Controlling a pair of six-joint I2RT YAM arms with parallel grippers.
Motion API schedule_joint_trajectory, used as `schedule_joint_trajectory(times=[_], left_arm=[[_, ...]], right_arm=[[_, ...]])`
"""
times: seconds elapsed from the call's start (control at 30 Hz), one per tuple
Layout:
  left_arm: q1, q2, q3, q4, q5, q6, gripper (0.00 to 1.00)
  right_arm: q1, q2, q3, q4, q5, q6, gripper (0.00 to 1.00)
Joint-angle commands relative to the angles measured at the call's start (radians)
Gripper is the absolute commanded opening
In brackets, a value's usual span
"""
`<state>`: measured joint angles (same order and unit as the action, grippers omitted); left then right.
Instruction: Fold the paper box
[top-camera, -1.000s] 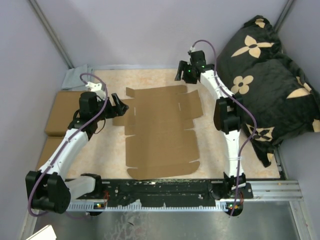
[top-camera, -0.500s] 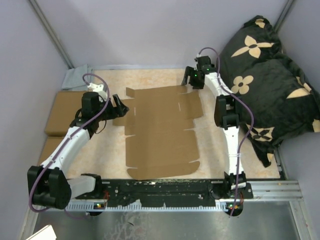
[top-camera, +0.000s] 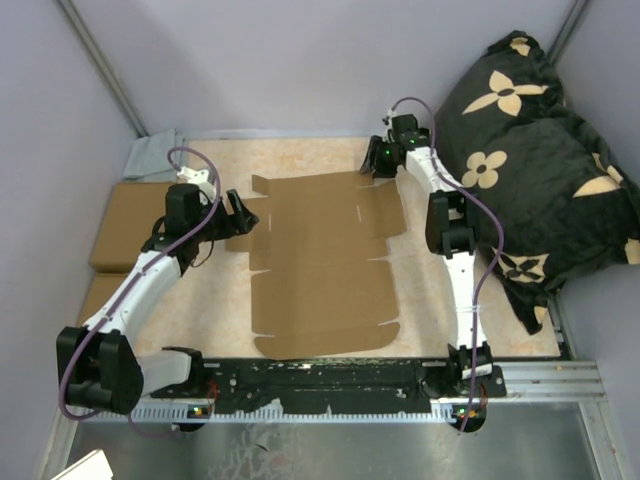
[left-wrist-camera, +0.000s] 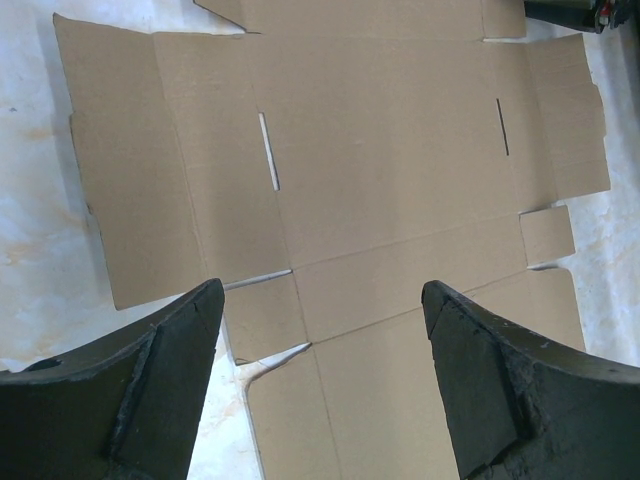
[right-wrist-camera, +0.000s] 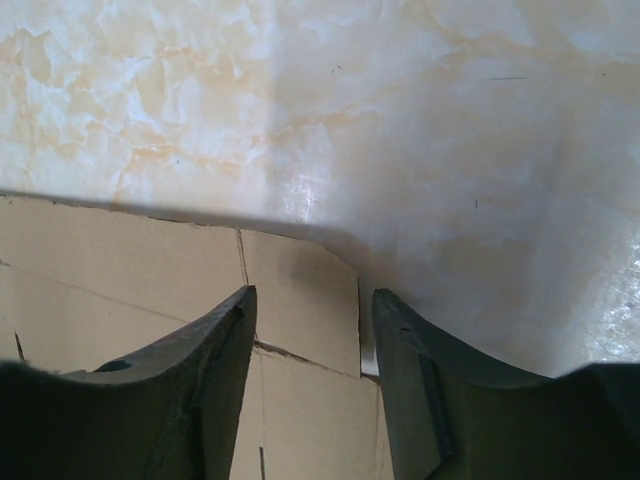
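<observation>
So the paper box (top-camera: 320, 265) is lying totally flat in the middle of the table (top-camera: 415, 285), long way running near to far, and none of the flaps are up yet, so I'd say folding hasn't really started. The left gripper (left-wrist-camera: 320, 300) hangs over the left edge of the blank with its jaws spread wide, holding nothing. The right gripper (right-wrist-camera: 315, 300) is over at the far right corner, jaws partway apart and closing, sitting just above the little corner flap (right-wrist-camera: 300, 290), which looks flat on the table under it. My guess is the step here is getting that corner flap or the far panel lifted. To do it well I'd slide one finger under the free edge instead of pinching straight down, since flat cardboard gives you nothing to grab. I'd also bring the left gripper down to pin the middle panel, so the whole blank doesn't skate across the slick tabletop. Then I'd fold along the scored crease. There's a pillow (top-camera: 540, 150) close on the right, so swing room that way is tight.
</observation>
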<state>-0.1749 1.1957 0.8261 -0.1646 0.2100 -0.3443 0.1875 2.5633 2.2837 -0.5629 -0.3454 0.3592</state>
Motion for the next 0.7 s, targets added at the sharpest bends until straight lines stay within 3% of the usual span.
schedule_joint_trajectory(times=[0.0,0.43,0.67], left_arm=[[-0.005,0.009,0.025,0.007,0.008,-0.007,0.86],[-0.005,0.017,0.027,0.007,0.015,-0.011,0.86],[-0.005,0.033,0.029,0.006,0.019,-0.015,0.86]], right_arm=[[0.014,-0.014,-0.014,0.021,-0.047,-0.013,0.47],[0.064,-0.143,-0.102,0.027,0.057,-0.070,0.33],[0.118,-0.168,-0.099,0.005,0.188,-0.114,0.33]])
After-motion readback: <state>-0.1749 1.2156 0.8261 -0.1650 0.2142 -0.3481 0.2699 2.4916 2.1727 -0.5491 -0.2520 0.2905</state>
